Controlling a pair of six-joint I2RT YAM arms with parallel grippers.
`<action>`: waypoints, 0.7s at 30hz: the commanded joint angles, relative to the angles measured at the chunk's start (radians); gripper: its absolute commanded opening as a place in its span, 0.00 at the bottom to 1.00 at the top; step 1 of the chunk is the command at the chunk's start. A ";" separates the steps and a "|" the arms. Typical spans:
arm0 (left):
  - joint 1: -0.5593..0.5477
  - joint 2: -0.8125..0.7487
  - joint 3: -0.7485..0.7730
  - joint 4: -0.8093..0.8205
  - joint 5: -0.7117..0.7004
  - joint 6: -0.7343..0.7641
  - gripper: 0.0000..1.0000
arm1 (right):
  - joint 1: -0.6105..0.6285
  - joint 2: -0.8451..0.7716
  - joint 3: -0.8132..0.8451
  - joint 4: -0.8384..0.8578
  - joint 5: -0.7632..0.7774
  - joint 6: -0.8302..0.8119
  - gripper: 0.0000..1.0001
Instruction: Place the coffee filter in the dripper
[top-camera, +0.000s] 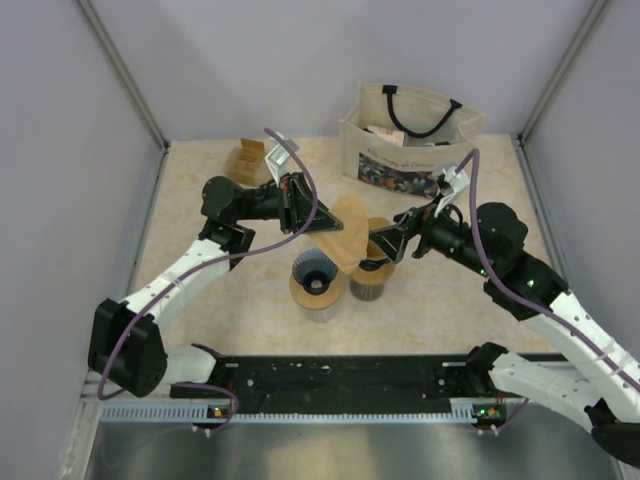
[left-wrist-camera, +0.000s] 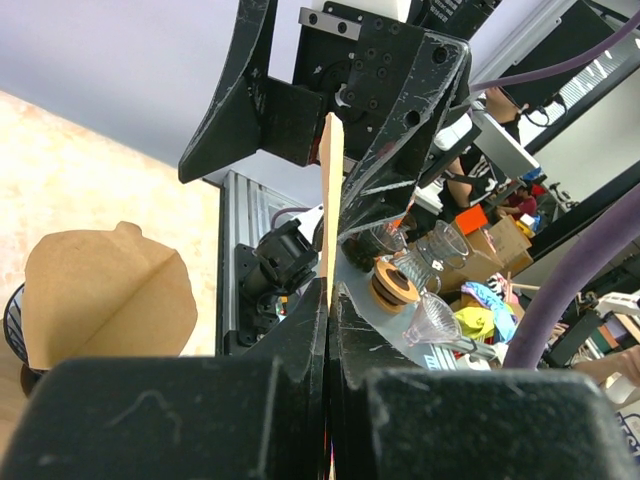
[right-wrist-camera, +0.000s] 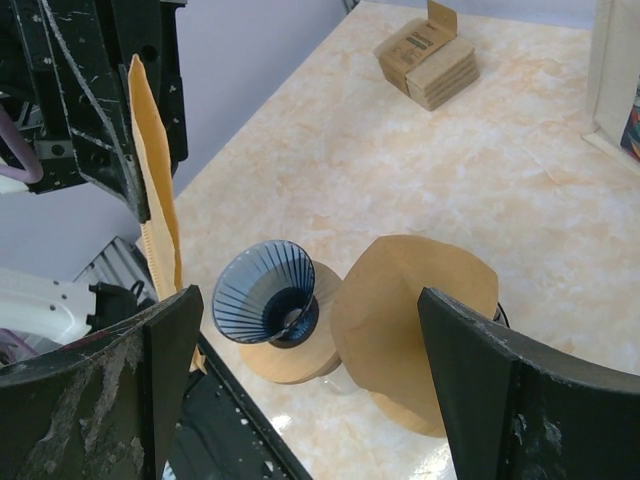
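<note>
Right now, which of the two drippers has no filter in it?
The blue ribbed dripper, left one in the top view: its cone is bare. The other dripper already holds a brown filter.

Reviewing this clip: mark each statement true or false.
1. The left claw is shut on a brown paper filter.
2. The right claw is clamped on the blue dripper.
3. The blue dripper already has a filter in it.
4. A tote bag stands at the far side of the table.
1. True. The left claw pinches the held filter above the drippers.
2. False. The right claw is open and grips nothing.
3. False. The blue dripper is empty. The second dripper beside it is the one holding a seated filter.
4. True. The tote bag stands at the far right of the table.
</note>
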 joint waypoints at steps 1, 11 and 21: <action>-0.005 -0.014 0.035 -0.009 -0.004 0.039 0.00 | 0.008 -0.025 0.048 0.049 -0.025 -0.005 0.89; -0.005 -0.019 0.041 -0.034 -0.005 0.060 0.00 | 0.006 -0.003 0.050 0.079 -0.066 0.006 0.89; -0.006 -0.015 0.027 0.043 0.010 0.009 0.00 | 0.008 0.063 0.033 0.170 -0.144 0.043 0.89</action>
